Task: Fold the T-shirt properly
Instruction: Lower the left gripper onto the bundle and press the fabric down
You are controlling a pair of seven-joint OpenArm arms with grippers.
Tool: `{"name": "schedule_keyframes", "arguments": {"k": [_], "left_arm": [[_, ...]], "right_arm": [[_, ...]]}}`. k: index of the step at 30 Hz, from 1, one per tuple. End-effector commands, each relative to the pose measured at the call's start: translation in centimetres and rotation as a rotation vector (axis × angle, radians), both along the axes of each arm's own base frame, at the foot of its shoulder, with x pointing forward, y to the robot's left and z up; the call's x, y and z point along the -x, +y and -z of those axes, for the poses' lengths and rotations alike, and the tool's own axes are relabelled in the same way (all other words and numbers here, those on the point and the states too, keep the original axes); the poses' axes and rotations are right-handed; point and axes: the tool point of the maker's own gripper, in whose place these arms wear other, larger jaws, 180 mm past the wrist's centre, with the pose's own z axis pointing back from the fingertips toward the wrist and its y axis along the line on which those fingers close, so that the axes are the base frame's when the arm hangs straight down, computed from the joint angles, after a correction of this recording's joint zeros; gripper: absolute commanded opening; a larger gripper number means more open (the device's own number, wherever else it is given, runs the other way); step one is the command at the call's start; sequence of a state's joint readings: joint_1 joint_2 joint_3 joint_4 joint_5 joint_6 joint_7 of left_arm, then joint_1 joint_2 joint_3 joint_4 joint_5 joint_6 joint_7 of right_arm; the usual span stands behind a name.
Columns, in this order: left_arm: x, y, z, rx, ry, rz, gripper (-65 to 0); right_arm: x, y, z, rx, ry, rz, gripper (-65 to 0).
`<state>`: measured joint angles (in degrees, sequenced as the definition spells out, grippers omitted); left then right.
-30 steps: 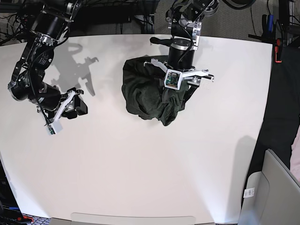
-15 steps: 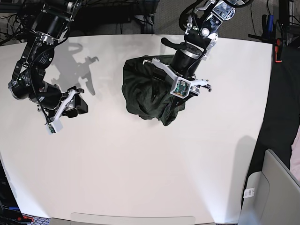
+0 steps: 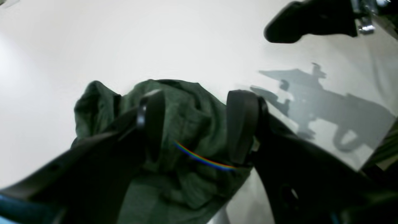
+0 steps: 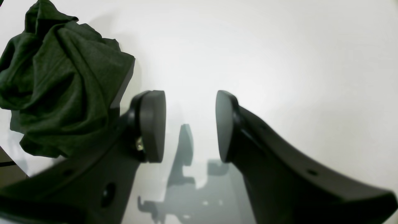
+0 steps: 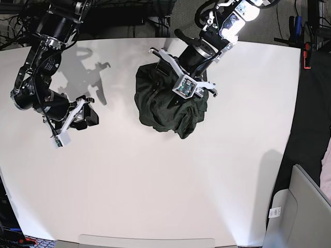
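- Base view: white table [image 5: 155, 196] bears the T-shirt [image 5: 160, 106], crumpled in a heap at the far middle.
- Left gripper [image 5: 182, 72] above the heap, fingers wide, holding nothing.
- Right gripper [image 5: 85, 111] well apart, fingers spread, empty.

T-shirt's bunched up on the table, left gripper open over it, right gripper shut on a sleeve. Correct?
Not quite. The right gripper is open over bare table, apart from the T-shirt, as the right wrist view shows. The rest holds: bunched shirt, left gripper open over it.
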<state>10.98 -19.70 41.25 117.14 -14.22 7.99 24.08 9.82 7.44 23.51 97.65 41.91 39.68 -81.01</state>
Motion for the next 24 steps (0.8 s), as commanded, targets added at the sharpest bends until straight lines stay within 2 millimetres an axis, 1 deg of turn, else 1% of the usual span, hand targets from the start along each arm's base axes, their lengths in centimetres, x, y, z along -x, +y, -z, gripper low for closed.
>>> {"name": "schedule_keyframes", "arguments": {"k": [1,4,7,11,14,17,22,24], "left_arm": [[-0.5,0.2,-1.2,0.016,-0.044,-0.009,-35.9],[-0.5,0.2,-1.0,0.012,-0.040,-0.010,-35.9],[-1.1,0.3,-0.5,-0.004,-0.040,-0.010,-35.9],[-1.2,-0.6,-0.2,-0.012,-0.043,0.020,-35.9],[-1.3,-0.7,0.1,-0.017,-0.038,0.020,-35.9],[-0.9,-1.2,0.5,-0.020,-0.026,0.037,-35.9],[-1.0,-1.1,1.3,-0.032,-0.012,0.034,-35.9],[-1.4,-1.1,1.0,-0.035,-0.023,0.034,-36.0]], "right_arm": [[-0.8,-0.1,-1.4,-0.005,-0.053,-0.004,-38.6],[-0.8,-0.1,-1.4,-0.005,-0.053,-0.004,-38.6],[-0.8,-0.1,-1.4,-0.005,-0.053,-0.004,-38.6],[-0.8,-0.1,-1.4,-0.005,-0.053,-0.004,-38.6],[-0.8,-0.1,-1.3,-0.005,-0.052,-0.002,-38.6],[-0.8,-0.1,-1.3,-0.005,-0.050,-0.002,-38.6],[-0.8,-0.1,-1.3,-0.005,-0.050,-0.002,-38.6],[-0.8,-0.1,-1.3,-0.005,-0.052,-0.002,-38.6]]}}
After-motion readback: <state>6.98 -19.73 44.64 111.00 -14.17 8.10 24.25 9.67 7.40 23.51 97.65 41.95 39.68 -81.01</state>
